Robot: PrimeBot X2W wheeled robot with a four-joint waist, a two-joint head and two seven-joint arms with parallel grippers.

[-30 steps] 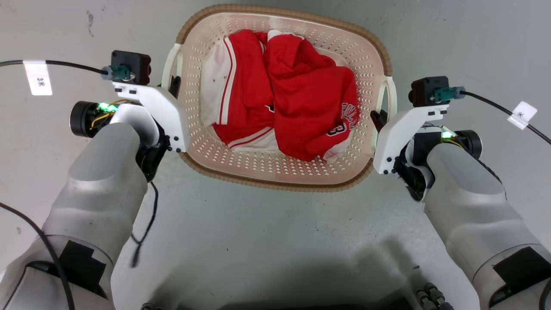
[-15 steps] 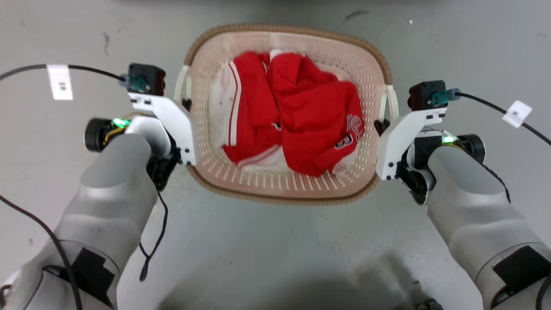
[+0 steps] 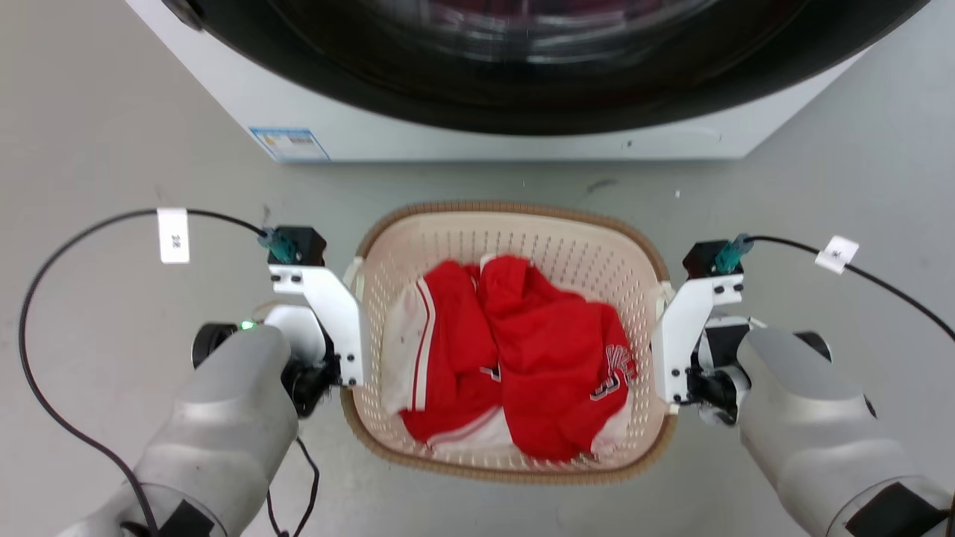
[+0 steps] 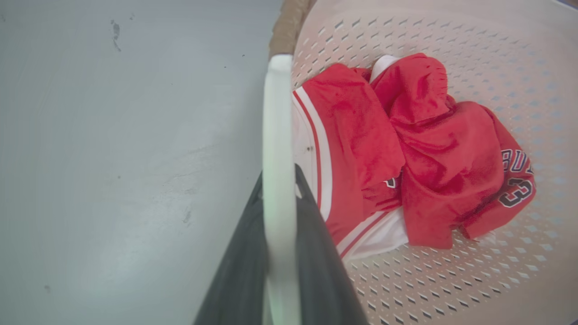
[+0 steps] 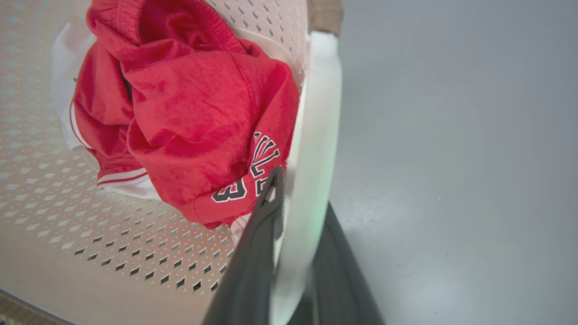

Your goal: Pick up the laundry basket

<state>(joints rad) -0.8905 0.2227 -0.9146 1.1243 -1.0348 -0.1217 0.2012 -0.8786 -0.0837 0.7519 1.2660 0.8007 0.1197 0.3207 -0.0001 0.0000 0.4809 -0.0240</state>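
Note:
The laundry basket (image 3: 515, 209) is cream perforated plastic with a brown woven rim, and it sits between my two arms in the head view. Red and white clothes (image 3: 537, 350) lie inside it. My left gripper (image 3: 352, 287) is at the basket's left side. In the left wrist view, my left gripper (image 4: 279, 180) is shut with its dark fingers on either side of the white handle (image 4: 275, 113). My right gripper (image 3: 662, 298) is at the right side. The right wrist view has my right gripper (image 5: 300, 198) shut on the other white handle (image 5: 318, 90).
A white washing machine (image 3: 373, 127) with a large dark round door stands just beyond the basket. Black cables with white tags (image 3: 173, 235) loop over the grey floor on both sides. Bare floor lies to the left and right of my arms.
The head camera has moved: the washing machine has come into the top of the picture and the basket sits lower and looks smaller. Both grippers stay at the basket's handles.

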